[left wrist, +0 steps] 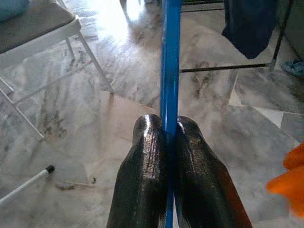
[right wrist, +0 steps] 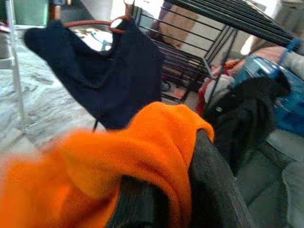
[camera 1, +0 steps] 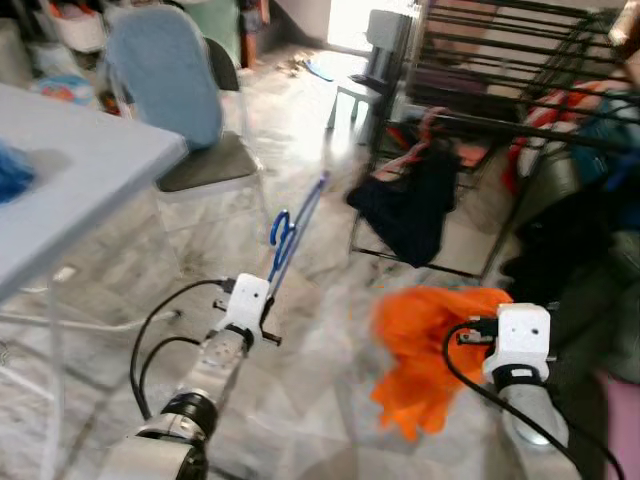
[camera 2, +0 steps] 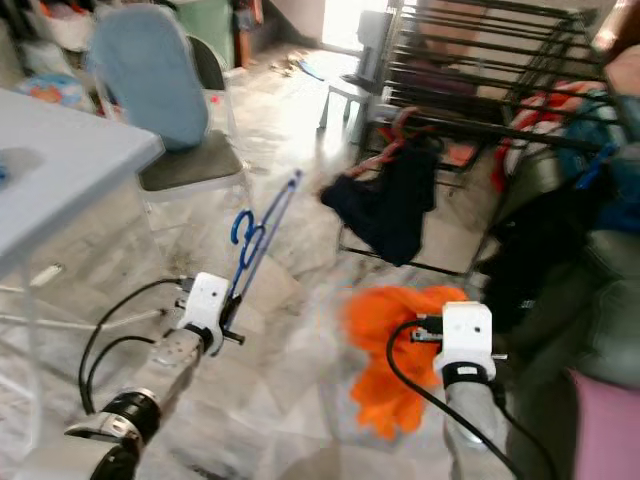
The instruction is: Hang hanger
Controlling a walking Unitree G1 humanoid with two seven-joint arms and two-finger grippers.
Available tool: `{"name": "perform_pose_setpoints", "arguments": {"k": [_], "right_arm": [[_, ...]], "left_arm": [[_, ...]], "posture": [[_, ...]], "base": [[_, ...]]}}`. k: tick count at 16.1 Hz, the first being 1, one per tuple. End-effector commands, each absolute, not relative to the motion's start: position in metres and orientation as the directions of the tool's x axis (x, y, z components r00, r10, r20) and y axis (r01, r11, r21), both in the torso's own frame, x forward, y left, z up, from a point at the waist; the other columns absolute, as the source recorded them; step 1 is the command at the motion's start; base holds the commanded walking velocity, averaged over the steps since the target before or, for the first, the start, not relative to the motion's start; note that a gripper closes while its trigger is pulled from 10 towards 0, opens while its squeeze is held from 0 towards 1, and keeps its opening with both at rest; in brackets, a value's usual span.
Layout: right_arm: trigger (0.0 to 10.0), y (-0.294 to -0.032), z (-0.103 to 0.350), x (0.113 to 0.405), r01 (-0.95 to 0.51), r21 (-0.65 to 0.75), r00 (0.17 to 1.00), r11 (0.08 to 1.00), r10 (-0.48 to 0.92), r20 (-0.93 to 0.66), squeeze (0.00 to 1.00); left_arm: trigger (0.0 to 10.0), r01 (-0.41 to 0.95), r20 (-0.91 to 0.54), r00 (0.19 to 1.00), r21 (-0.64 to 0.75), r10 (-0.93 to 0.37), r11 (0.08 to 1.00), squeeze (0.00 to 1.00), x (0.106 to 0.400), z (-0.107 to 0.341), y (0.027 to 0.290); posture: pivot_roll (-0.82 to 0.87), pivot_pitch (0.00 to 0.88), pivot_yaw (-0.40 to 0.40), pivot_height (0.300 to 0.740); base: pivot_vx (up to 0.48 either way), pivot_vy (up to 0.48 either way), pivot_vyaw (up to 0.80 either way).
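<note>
A blue hanger (camera 1: 291, 232) sticks up and forward from my left gripper (left wrist: 166, 130), whose black fingers (left wrist: 145, 166) are shut on its blue bar (left wrist: 170, 71). An orange garment (camera 1: 425, 345) hangs from my right gripper (right wrist: 166, 185), draped over its fingers (right wrist: 213, 190) and shut in their grip. Ahead stands a black metal drying rack (camera 1: 500, 60). A dark navy garment (camera 1: 410, 205) hangs from the rack's lower rail on a reddish hanger (right wrist: 95, 22).
A grey table (camera 1: 70, 170) is on my left, with a padded chair (camera 1: 175, 110) behind it. Clothes are piled on a sofa (camera 1: 590, 250) at the right. A small white stool (camera 1: 355, 95) stands beyond the rack. Marble floor (camera 1: 300, 330) lies between.
</note>
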State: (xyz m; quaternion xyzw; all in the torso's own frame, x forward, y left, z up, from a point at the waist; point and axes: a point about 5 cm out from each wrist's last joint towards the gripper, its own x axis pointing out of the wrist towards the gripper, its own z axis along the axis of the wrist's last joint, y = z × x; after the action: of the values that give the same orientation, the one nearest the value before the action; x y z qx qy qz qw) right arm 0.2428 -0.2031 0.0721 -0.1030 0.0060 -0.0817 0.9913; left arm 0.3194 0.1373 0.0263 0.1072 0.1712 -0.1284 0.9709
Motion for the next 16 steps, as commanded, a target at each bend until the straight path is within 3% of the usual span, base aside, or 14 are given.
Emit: {"name": "perform_pose_setpoints", "arguments": {"k": [1,5,11,16], "right_arm": [[10.0,-0.198,0.073,0.244,0.147,-0.186,0.989,0.972,-0.148,0.008,0.0],[10.0,-0.193,0.075,0.246,0.107,-0.191,0.994,0.976,-0.103,0.03,0.0],[10.0,-0.185,0.087,0.253,0.034,-0.171,0.997,0.985,-0.022,0.07,0.0],[10.0,-0.177,0.087,0.251,-0.004,-0.154,0.997,0.988,0.015,0.07,0.0]], "left_arm": [[10.0,0.285,-0.342,0.916,0.192,-0.209,0.939,0.0,0.319,0.029,0.15],[10.0,0.214,-0.313,0.938,0.176,-0.152,0.961,0.0,0.322,0.033,0.153],[10.0,0.109,-0.287,0.956,0.174,-0.055,0.979,0.0,0.323,0.036,0.168],[10.0,0.169,-0.231,0.965,0.176,-0.126,0.97,0.0,0.323,0.043,0.164]], "posture": [[0.06,0.0,-0.068,0.74],[0.07,0.0,-0.06,0.74],[0.08,0.0,-0.058,0.74],[0.1,0.0,-0.068,0.74]], "base": [[0.0,0.0,0.0],[0.0,0.0,0.0],[0.0,0.0,0.75],[0.0,0.0,0.72]]}}
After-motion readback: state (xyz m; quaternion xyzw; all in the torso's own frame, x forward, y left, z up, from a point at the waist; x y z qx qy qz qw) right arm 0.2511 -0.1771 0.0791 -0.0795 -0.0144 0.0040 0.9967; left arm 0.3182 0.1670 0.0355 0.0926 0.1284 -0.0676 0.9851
